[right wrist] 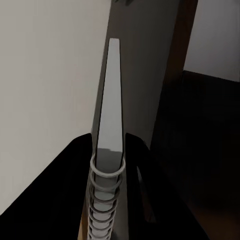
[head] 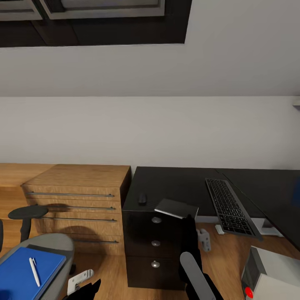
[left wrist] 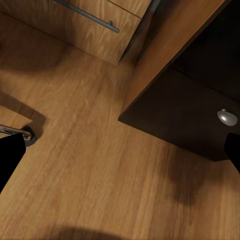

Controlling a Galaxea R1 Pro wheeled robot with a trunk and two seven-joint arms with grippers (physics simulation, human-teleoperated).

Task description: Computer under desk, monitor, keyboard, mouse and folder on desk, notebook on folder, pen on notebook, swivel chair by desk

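- My right claw (right wrist: 107, 150) is nearest to the camera: it is clenched on the notebook (head: 176, 208), and in the right wrist view both fingers (right wrist: 75, 175) press its spiral-bound edge. I hold the notebook over the front edge of the desk (head: 175, 183), above the drawer unit (head: 155, 243).
- The desk top is black, and the wooden dresser (head: 77, 204) stands just beside its left end.
- The swivel chair (head: 50, 246) is at the lower left, in front of the dresser.
- The computer (head: 271, 277) stands on the floor at the lower right, below the desk's front edge.
- The keyboard (head: 230, 206) lies on the desk and overhangs the front edge.
- The folder (head: 25, 273) lies on the chair seat, and the pen (head: 34, 271) lies on the folder.
- The mouse (head: 142, 198) is near the desk's front left corner.
- My left claw (left wrist: 120, 155) is released.
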